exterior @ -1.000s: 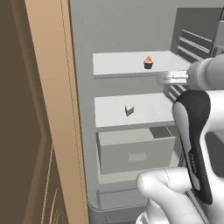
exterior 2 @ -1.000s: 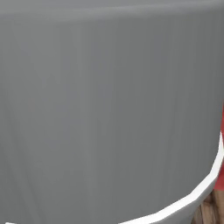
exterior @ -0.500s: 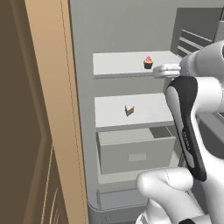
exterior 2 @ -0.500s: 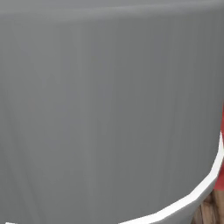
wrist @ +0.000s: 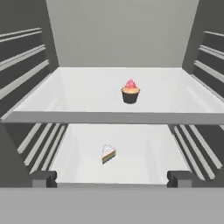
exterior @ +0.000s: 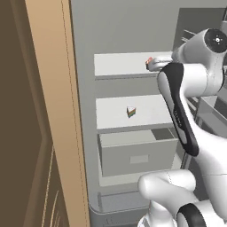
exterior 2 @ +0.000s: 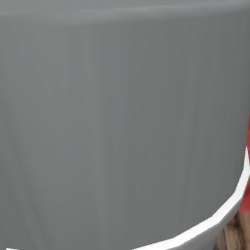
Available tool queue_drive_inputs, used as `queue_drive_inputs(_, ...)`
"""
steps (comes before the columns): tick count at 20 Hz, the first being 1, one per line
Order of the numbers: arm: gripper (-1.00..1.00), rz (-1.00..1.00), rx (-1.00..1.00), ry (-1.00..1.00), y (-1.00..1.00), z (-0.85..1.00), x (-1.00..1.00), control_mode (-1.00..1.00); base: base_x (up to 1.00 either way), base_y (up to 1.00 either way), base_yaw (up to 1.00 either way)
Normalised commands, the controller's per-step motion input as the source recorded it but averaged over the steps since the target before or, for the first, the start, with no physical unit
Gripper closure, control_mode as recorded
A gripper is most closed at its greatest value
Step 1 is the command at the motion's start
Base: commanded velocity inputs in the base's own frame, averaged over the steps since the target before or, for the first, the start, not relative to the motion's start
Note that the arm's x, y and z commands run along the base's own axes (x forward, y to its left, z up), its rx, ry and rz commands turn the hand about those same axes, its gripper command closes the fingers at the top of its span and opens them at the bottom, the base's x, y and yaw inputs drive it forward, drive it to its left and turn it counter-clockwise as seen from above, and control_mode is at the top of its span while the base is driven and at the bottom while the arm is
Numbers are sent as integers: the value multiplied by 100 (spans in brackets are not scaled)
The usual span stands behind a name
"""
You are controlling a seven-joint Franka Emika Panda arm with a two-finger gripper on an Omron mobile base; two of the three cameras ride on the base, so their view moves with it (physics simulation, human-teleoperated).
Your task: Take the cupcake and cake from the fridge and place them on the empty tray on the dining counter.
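Since a second ago your arm has swung left and forward in the left base view, so the hand now sits at the front edge of the upper shelf [exterior: 124,63] and covers part of the cupcake [exterior: 149,60], which stood clear beside it before. The base has not driven; the fridge [exterior: 133,26] sits where it did.

The gripper [wrist: 111,178] has its jaws spread wide, and nothing is between them. In the hand view the tips sit low while the cupcake stands further in, well apart from them, so you have not reached it yet.

Your biggest risk, as I judge it, is the shelf itself: the hand is level with its front lip, and driving in too low would ram that edge. Next is the arm's bulk inside the fridge, where an elbow or wrist could catch the side rails. Then the cupcake: it is small and probably light, so one finger arriving first would shove or tip it, and a hard squeeze could mash the frosting.

As for what holds what: the fridge stands open with two white shelves. The upper one carries the cupcake, near its middle. The lower shelf [exterior: 133,116] carries the cake [exterior: 131,111], lying alone. Below them the grey drawer [exterior: 137,153] is pulled partly out; you cannot tell from here what is inside.
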Motion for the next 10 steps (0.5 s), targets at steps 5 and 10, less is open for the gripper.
queue_drive_inputs(5, -100, -3, -4, 0, -29, -7, 46, -100, 0, 0, 0)
queue_drive_inputs(10, -100, -5, -3, 0, -12, -8, 42, -100, 0, 0, 0)
